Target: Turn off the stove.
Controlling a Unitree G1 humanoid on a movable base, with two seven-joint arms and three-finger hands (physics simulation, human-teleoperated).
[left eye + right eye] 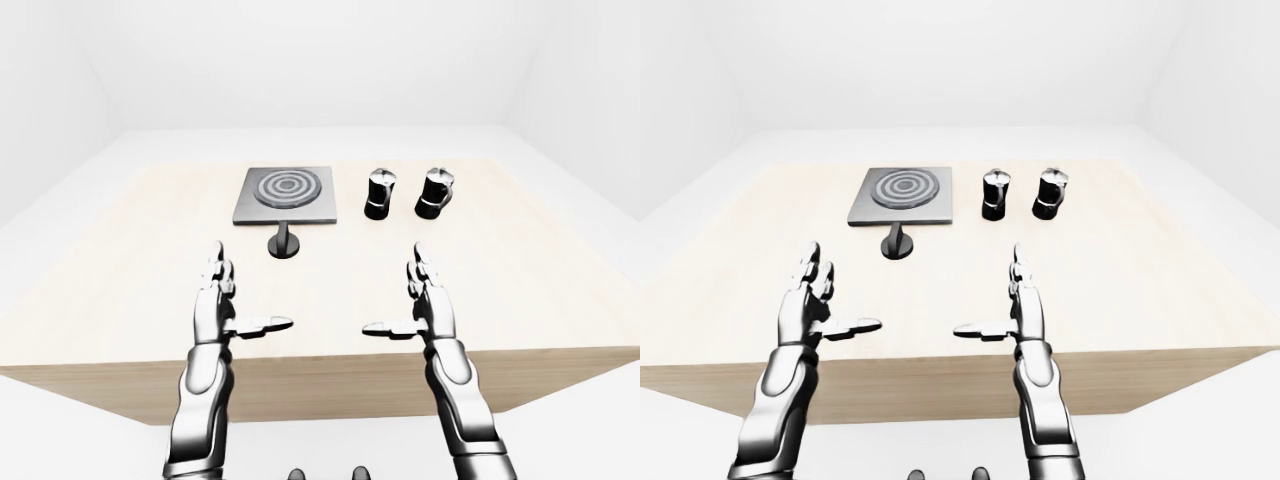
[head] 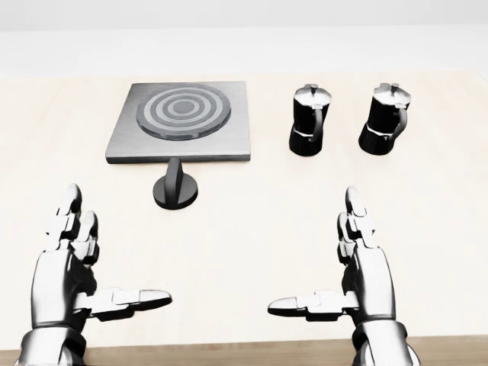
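— What did we have in the left-eye view?

— The stove lay upper centre on the pale counter, its black knob just below the plate's lower edge. Two moka pots stood to its right. Our left hand and right hand hung low in the frame, well apart from the knob, holding nothing.

— And the head view?

— It was closer. The knob sat centre-left, touching the stove's lower rim or just beside it; we could not tell which. On both hands the fingers were apart, thumbs pointing inward, palms facing each other.

— The right-eye view?

— It showed the same layout shifted left, the knob above and right of our left hand.

— So which step?

— We judged it the very start: nothing reached for yet. The next move called for one hand, likely the left, to travel up toward the knob, close round its raised grip and twist.
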